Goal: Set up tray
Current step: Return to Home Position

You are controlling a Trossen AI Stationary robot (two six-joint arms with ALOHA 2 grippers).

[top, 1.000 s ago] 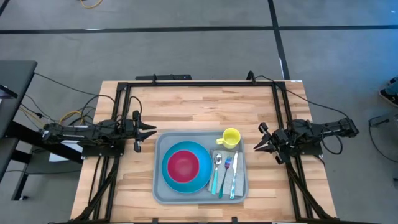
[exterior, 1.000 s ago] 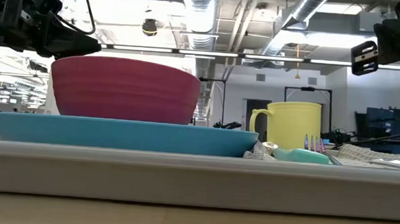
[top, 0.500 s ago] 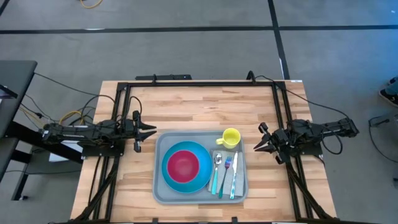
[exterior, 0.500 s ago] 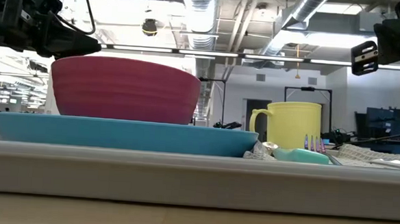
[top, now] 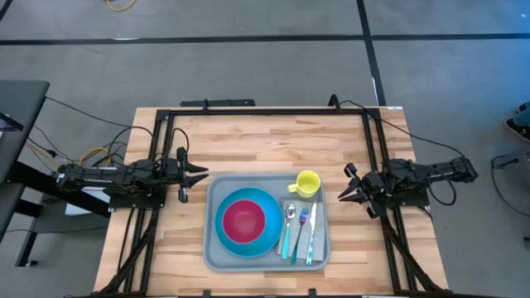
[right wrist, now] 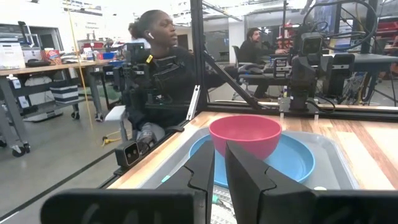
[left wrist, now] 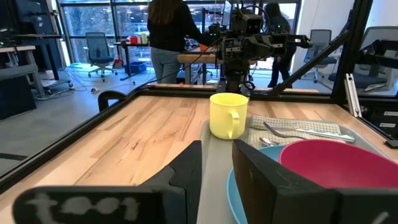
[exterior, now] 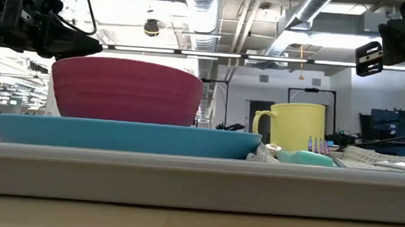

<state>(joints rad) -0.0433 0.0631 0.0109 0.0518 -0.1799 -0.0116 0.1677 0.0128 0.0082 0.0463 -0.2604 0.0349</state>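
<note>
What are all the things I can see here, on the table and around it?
table: 1, light wood, under everything
tray: 1, grey-blue, on the table between the arms
plate: 1, blue, left part of the tray
bowl: 1, pink-red, on the plate
cup: 1, yellow, tray's far right corner
napkin: 1, grey, right part of the tray
spoon: 1, light blue handle, leftmost on the napkin
fork: 1, blue, middle
knife: 1, blue, rightmost
people: at least 2, dark clothes, room beyond
left end effector: 1, black, left of the tray, empty, slightly open
right end effector: 1, black, right of the tray, empty, slightly open
</note>
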